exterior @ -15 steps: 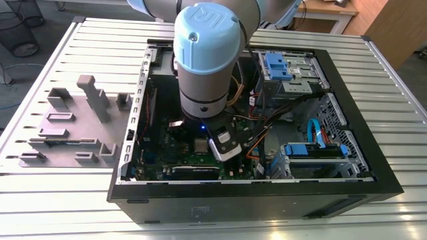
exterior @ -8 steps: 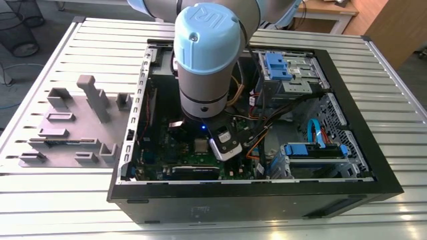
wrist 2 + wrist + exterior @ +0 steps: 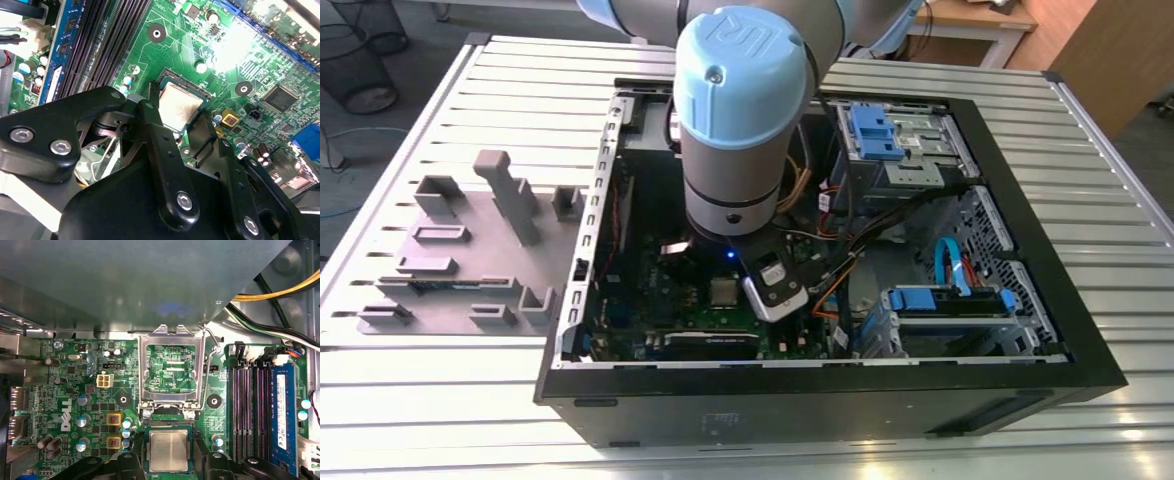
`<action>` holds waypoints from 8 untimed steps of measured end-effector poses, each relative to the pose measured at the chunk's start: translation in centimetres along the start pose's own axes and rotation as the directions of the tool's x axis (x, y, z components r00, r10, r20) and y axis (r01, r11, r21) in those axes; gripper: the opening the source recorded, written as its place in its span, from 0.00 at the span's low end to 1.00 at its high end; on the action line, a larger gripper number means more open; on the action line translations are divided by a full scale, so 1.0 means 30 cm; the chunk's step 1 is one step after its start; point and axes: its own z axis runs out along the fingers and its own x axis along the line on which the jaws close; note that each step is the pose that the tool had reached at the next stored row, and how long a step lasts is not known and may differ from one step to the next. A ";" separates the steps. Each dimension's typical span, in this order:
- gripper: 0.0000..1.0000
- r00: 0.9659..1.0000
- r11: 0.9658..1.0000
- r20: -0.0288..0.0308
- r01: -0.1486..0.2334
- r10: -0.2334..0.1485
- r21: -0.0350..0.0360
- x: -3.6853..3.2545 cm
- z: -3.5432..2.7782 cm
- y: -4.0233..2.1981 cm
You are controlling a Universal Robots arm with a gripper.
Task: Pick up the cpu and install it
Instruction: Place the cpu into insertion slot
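The cpu point(image 3: 168, 450), a small silvery square chip, lies flat in the motherboard socket; in the second wrist view the cpu point(image 3: 179, 106) sits between two black fingers point(image 3: 151, 107). My gripper point(image 3: 177, 114) hangs just over it, one finger on each side, closed on the chip's edges. The gripper point(image 3: 168, 465) shows in the first wrist view too. In the exterior view the arm reaches down into the open computer case, with the gripper point(image 3: 771, 295) right beside the cpu point(image 3: 720, 292).
The socket's metal load frame point(image 3: 171, 365) stands hinged open beside the chip, its lever point(image 3: 212, 342) raised. Memory slots and a blue module point(image 3: 281, 410) flank the socket. Cables point(image 3: 834, 270) and drive cages point(image 3: 897, 140) crowd the case. Lilac-grey holder blocks point(image 3: 467, 250) stand on the table outside.
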 end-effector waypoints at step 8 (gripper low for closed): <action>0.47 1.000 1.000 0.000 0.000 0.000 0.000 -0.001 -0.002 -0.002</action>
